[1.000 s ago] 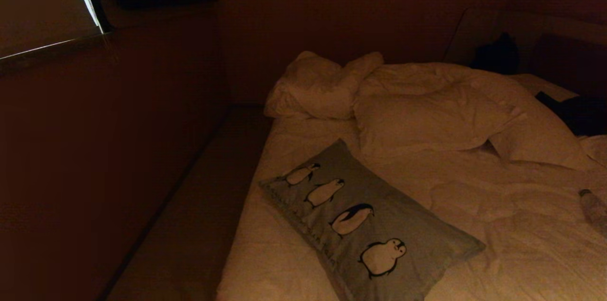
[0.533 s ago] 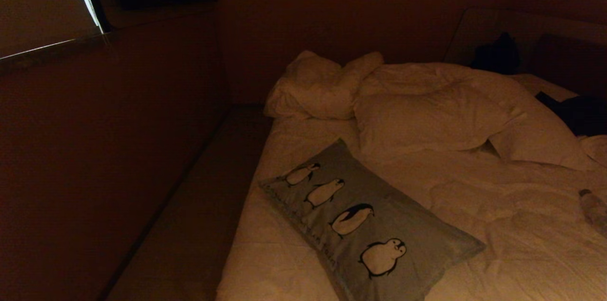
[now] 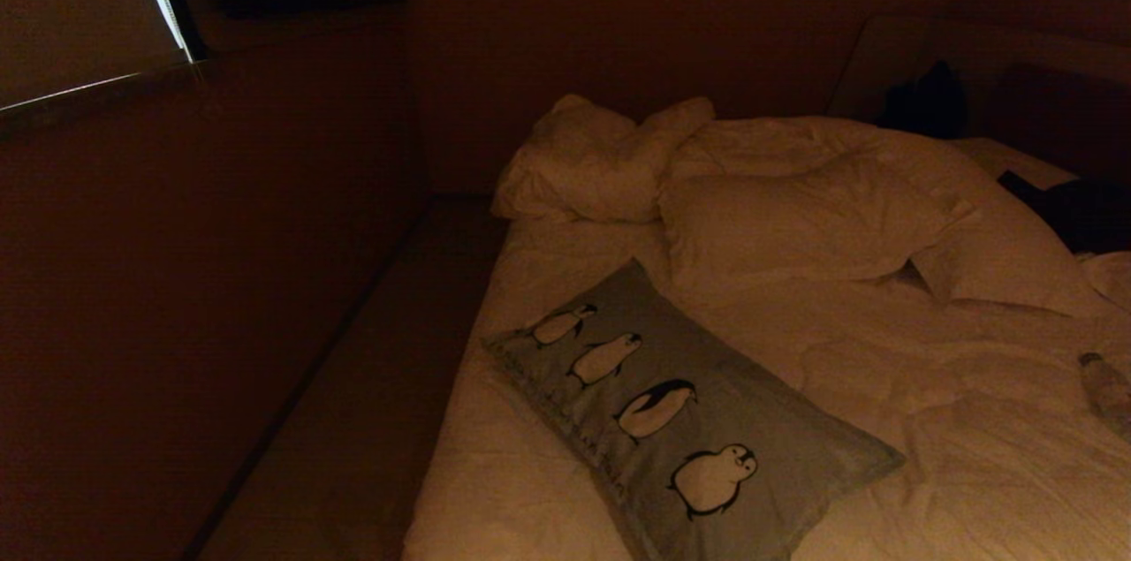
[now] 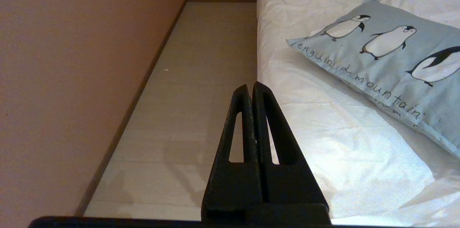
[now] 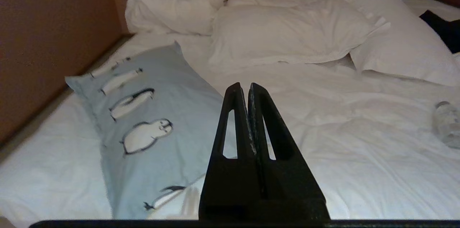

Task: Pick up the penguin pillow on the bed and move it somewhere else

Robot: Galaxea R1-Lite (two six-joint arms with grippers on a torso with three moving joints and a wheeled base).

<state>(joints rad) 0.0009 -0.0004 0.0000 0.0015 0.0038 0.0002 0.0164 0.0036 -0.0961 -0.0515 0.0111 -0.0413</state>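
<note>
Five black-and-white penguins march in a row along the long rectangular light grey-blue penguin pillow [image 3: 685, 424], and the left wrist view shows handwritten lettering along its left edge reading "penguin mountain". The pillow lies flat on the near left part of the wide bed with rumpled cream-white sheets [image 3: 928, 420], its long axis running diagonally from far left to near right, the far corner pointing toward the heap of bedding at the head and its fringed seam facing the bed's left edge. Beyond it lie two plain white pillows [image 3: 795, 225] and a crumpled white duvet bundle [image 3: 601, 159] in the far left corner. A small clear plastic bottle [image 3: 1104, 384] rests on the sheets at the right edge, and dark clothing [image 3: 1074, 208] lies at the far right.

Neither arm shows in the head view. The left gripper [image 4: 250, 88] has its black triangular fingers pressed together and holds nothing; it points level along the bed's left edge, above the strip of pale floor [image 4: 187, 88] between bed and wall. The right gripper [image 5: 244, 88] is likewise closed tight and empty, pointing level over the bed, with the penguin pillow just to its left.
</note>
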